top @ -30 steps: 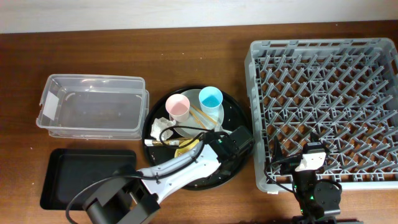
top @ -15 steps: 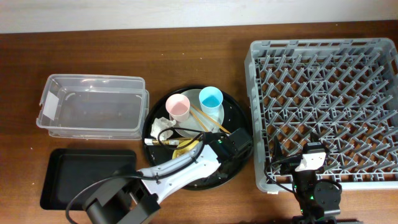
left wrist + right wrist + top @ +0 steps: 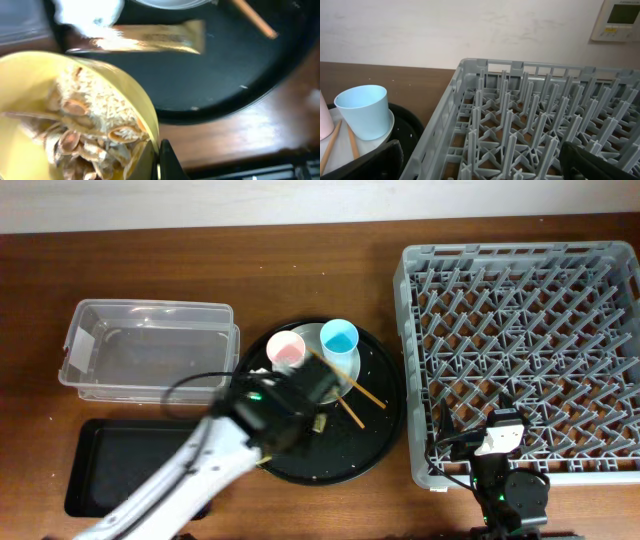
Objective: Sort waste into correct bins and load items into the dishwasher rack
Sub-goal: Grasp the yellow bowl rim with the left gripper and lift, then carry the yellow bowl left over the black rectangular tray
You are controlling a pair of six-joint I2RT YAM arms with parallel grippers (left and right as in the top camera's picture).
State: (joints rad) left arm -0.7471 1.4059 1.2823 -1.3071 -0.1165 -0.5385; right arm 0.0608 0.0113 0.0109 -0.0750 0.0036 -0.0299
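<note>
Left gripper (image 3: 159, 162) is seemingly pinching rim of yellow bowl (image 3: 25, 95), right gripper (image 3: 480, 162) sitting open; any jolt risks spilling food scraps (image 3: 95, 120) onto round black tray (image 3: 210, 85).

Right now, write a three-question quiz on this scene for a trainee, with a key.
1. True or false: the blue cup stands outside the dishwasher rack.
2. What is the left gripper holding? A) nothing B) the yellow bowl with food scraps in it C) a glass bottle
3. In the left wrist view, which gold-coloured piece of waste lies on the round black tray?

Key: 1 true; 2 B; 3 the snack wrapper.
</note>
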